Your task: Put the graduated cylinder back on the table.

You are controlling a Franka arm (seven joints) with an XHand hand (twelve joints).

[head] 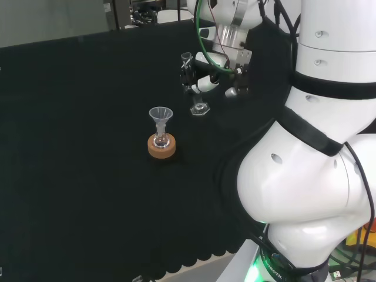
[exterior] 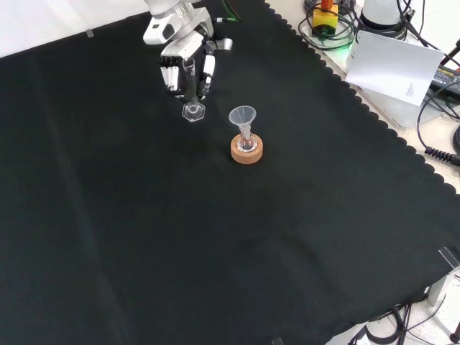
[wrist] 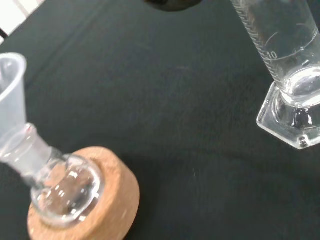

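Start at the left of the front view: your hand [exterior: 185,63] comes in near the tabletop's [exterior: 144,230] far edge, its fingers [exterior: 207,72] curled round the upper part of the graduated cylinder [exterior: 190,92] and pinching it at a tilt. From the wrist view you cannot tell for certain whether the cylinder's hexagonal foot touches the cloth, though it looks tilted. Move right and you meet the cork ring [exterior: 246,150], near the cylinder but apart from it, carrying a small round flask [exterior: 246,143] with a funnel [exterior: 243,116] standing in its neck. By my reading, the task is nearly done: you only need to set the foot flat on the cloth and let go. The risk lies in the release. If you spread the fingers while the foot is off the cloth or tipped, the tall, narrow glass could topple. If a finger drags the wall as you draw away, it could tip the cylinder toward the funnel and flask, knocking them off the ring.
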